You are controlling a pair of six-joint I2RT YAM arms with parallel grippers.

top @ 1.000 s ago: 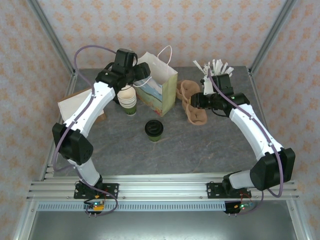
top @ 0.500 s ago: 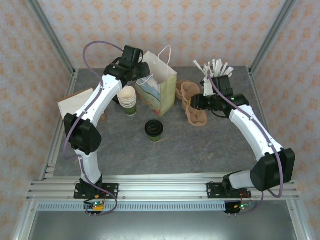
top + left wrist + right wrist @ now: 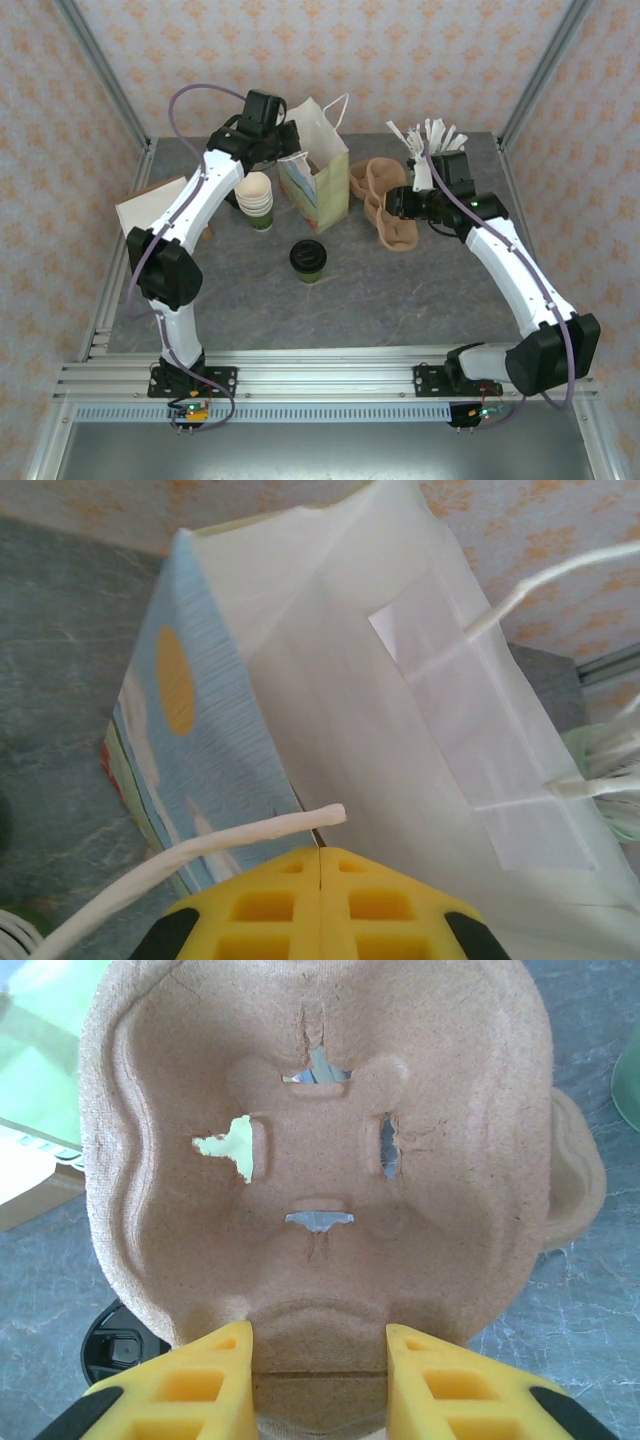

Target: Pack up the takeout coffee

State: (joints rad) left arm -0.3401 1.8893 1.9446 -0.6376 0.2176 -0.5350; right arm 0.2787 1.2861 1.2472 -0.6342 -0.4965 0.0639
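- One stack of lidless cream cups (image 3: pixel 256 197) stands left of the bag.
- Left gripper (image 3: pixel 319 852): fingers clenched flat together on the top edge of one upright white paper bag (image 3: pixel 318 172) with two cord handles.
- One takeout coffee (image 3: pixel 308 258), black lid on, stands on the grey table (image 3: pixel 400 295) just in front of the bag, apart from both grippers.
- Right gripper (image 3: pixel 318 1338) grasps the near rim of one brown pulp cup carrier (image 3: pixel 320 1160).
- One mint-green cup of white sticks (image 3: pixel 425 135) stands at the back right.

Your grey table (image 3: pixel 400 290) holds a paper bag (image 3: pixel 325 185), stacked cups (image 3: pixel 257 195), the lidded coffee (image 3: pixel 308 258) — and flat cardboard (image 3: pixel 140 210) at left.
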